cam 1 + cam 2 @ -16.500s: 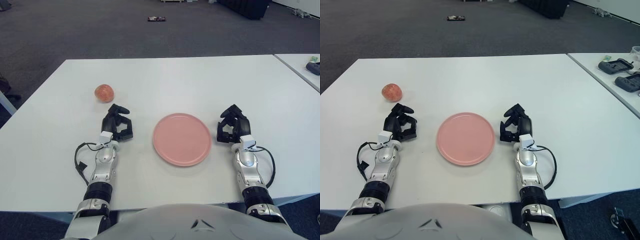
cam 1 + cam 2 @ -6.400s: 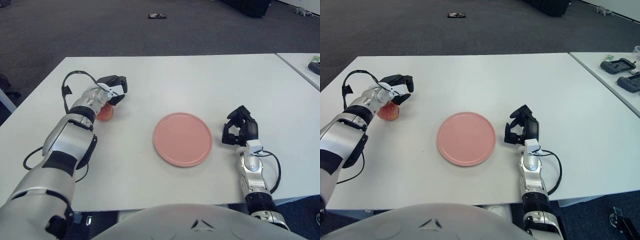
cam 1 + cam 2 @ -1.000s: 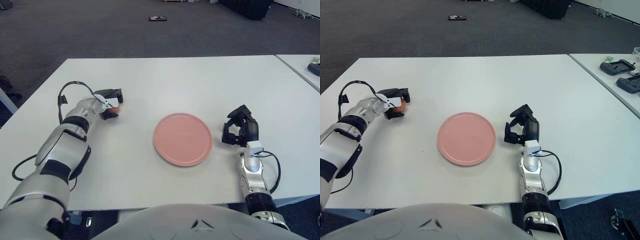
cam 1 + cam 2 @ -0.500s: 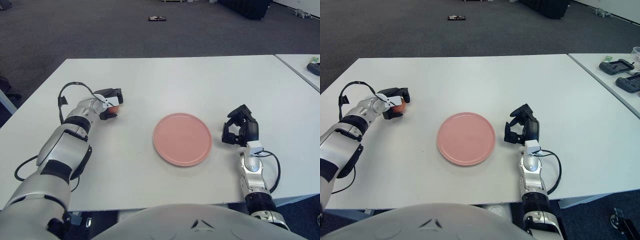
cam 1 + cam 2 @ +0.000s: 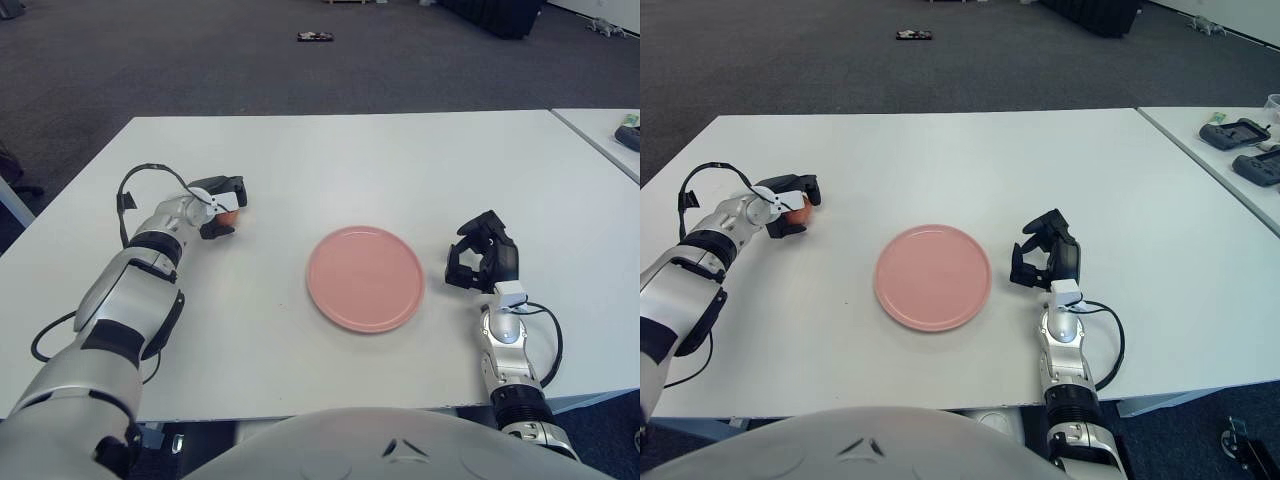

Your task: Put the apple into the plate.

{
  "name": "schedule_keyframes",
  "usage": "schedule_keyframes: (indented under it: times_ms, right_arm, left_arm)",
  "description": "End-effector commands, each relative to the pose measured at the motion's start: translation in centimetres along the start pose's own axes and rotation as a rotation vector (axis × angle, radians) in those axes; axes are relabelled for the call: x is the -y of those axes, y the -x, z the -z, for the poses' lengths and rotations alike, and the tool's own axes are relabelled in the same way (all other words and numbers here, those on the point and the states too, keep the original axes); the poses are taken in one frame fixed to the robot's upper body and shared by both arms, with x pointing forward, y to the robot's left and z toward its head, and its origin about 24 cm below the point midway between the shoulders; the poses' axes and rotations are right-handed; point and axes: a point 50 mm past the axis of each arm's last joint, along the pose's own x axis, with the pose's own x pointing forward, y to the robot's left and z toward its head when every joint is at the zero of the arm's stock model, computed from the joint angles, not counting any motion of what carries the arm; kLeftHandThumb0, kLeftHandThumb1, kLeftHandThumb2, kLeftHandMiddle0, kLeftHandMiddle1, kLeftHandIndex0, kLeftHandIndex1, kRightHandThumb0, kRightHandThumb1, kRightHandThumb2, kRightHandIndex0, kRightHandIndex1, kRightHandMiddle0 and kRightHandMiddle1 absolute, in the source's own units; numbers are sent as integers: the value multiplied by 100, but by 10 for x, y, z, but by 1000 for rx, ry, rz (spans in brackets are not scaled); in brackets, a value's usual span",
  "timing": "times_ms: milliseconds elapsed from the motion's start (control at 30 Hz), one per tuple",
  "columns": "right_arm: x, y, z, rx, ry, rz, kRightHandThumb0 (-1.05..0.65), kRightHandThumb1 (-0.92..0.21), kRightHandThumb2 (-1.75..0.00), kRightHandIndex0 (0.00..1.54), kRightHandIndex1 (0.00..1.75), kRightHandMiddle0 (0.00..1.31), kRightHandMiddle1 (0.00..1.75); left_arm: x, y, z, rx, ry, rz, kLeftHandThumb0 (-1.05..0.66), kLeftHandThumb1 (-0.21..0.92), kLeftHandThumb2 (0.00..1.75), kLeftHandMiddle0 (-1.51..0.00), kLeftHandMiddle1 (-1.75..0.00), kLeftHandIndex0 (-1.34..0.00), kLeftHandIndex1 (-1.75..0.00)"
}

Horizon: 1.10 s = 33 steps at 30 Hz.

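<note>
With fingers wrapped round the apple (image 5: 228, 213), left hand (image 5: 219, 205) sits far left of the plate (image 5: 365, 277), w/ fruit low over the table (image 5: 330, 160), ready to carry across. Right hand (image 5: 483, 265) parked right of plate, fingers curled, empty.

White table (image 5: 350, 160), grey carpet (image 5: 150, 60), controllers (image 5: 1240, 135) on neighbouring table (image 5: 1230, 170).
</note>
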Motion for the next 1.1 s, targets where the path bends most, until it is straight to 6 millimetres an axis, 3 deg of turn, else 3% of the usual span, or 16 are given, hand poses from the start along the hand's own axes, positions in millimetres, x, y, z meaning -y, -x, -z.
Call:
schedule_keyframes:
  times_ms: [0, 400, 733, 1067]
  right_arm:
    - [1, 11, 11, -49, 2, 6, -1, -12, -156, 76, 175, 52, 175]
    - [1, 10, 11, -57, 5, -8, -1, -10, -158, 78, 175, 53, 175]
    - [1, 10, 13, -85, -2, 4, -1, -21, -146, 69, 173, 46, 175]
    - [0, 9, 11, -49, -9, -4, -1, -17, -151, 72, 175, 49, 175]
  left_arm:
    - [27, 5, 12, -31, 17, 62, 0, 6, 159, -84, -166, -57, -175]
    - [11, 8, 2, 113, 169, -71, 0, 7, 157, -84, -163, -57, -175]
    - [-1, 12, -2, 216, 337, -174, 0, 7, 156, -85, -161, -57, -175]
    - [-32, 17, -27, 418, 468, -331, 0, 8, 155, -85, -161, -56, -175]
